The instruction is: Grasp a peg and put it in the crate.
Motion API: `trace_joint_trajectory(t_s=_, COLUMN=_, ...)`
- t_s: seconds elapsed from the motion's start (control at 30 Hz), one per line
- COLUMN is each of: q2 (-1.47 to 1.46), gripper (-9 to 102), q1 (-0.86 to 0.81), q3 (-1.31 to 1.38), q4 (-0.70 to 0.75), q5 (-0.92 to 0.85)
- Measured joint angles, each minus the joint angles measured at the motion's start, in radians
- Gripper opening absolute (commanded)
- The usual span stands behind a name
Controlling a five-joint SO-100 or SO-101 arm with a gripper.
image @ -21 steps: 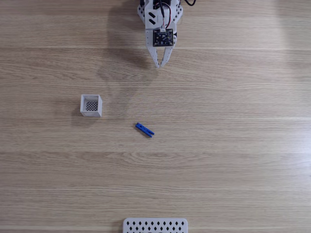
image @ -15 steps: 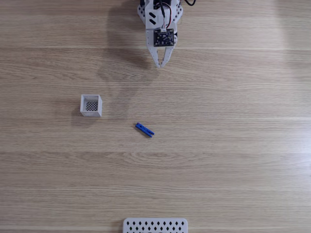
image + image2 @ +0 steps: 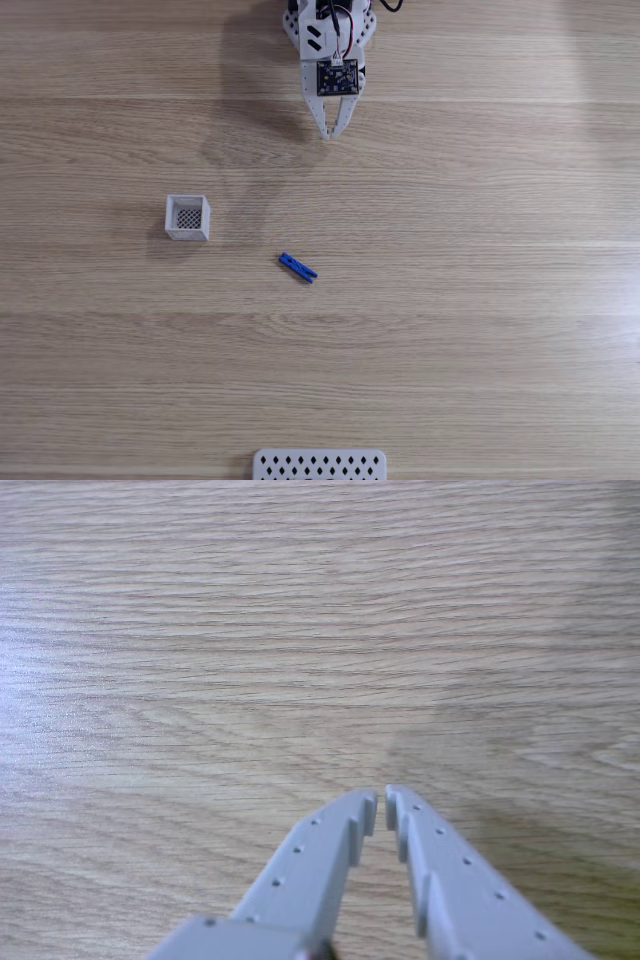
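Observation:
A slim blue peg [image 3: 297,267] lies flat on the wooden table near the middle of the fixed view, slanted down to the right. The small square white crate [image 3: 187,217] with a dark mesh bottom stands to its left, nothing inside it. My gripper [image 3: 327,133] hangs at the top of that view, well above the peg and up-right of the crate, pointing down the picture. In the other view the gripper [image 3: 380,802] shows its two grey fingertips almost touching, with bare wood under them and nothing held.
A wide flat white panel [image 3: 319,465] with diamond-shaped holes lies at the bottom edge of the fixed view. The wooden table [image 3: 480,300] stretches bare to the right and below the peg.

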State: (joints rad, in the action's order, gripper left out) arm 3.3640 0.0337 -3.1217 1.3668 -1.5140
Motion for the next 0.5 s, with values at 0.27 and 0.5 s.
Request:
trace_joint_trajectory(t_s=0.27, q2=-0.103, gripper=-1, q1=0.000, q3=0.009, q4=-0.012, q5=-0.137)
trace_joint_trajectory(t_s=0.5, q2=-0.614, gripper=0, q1=-0.043, q3=0.215, q4=-0.112, q5=-0.750)
